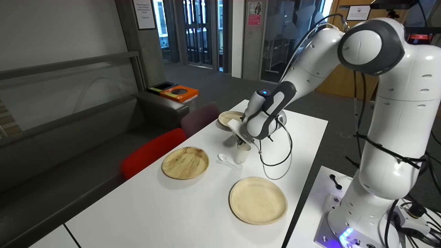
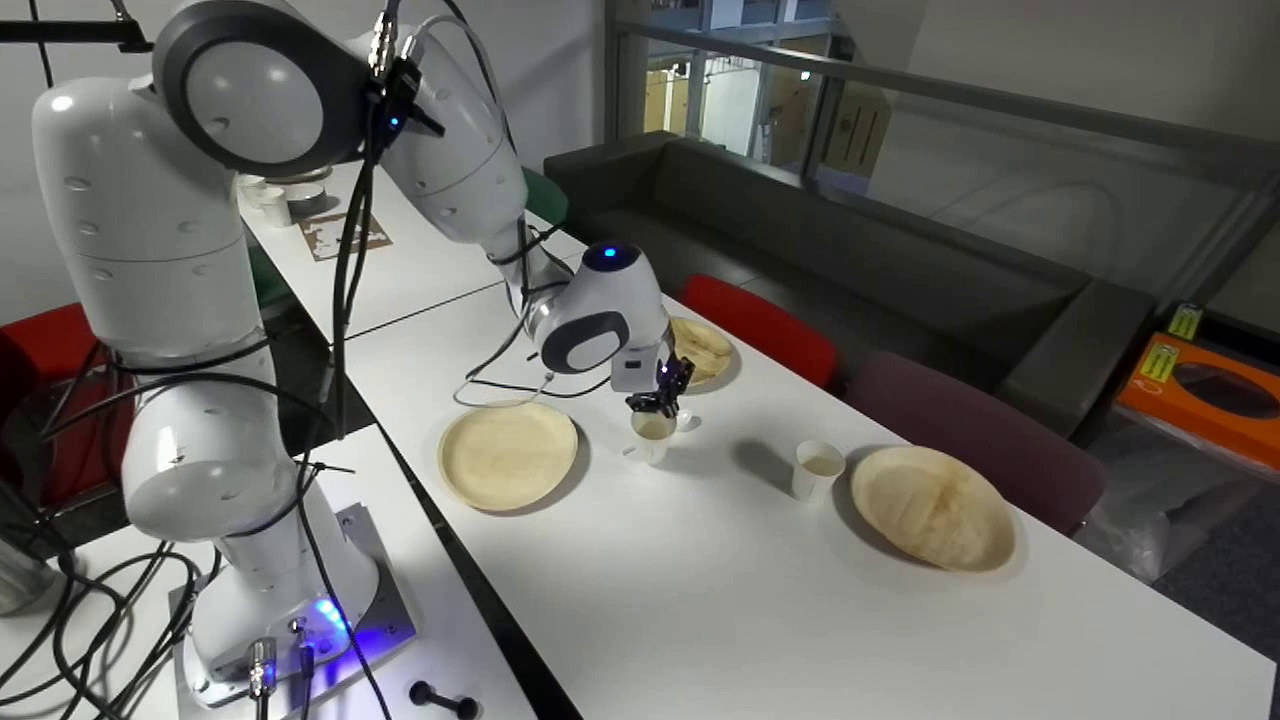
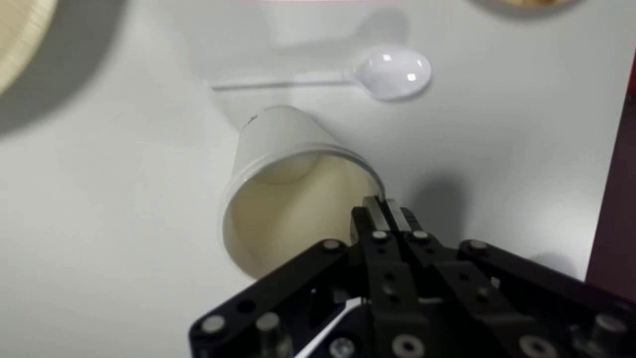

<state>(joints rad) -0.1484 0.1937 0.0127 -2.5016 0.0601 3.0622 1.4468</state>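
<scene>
A white paper cup (image 3: 278, 132) with a cream inside shows its mouth toward the camera in the wrist view. My gripper (image 3: 383, 203) is shut on the cup's rim, one finger inside and one outside the wall. In both exterior views the fingers come down from above onto the cup (image 1: 242, 155), (image 2: 652, 440). Whether its base touches the table cannot be made out. A white plastic spoon (image 3: 395, 72) lies close beside it, handle pointing left in the wrist view; its bowl also shows in an exterior view (image 1: 222, 157).
Three wooden plates lie on the white table: a pale round plate (image 2: 508, 455), a darker-grained plate (image 1: 186, 163), and a far plate (image 2: 933, 507) with a second white cup (image 2: 817, 472) beside it. Cables (image 1: 275, 164) hang from the arm to the tabletop. Chairs (image 1: 153, 151) line one edge.
</scene>
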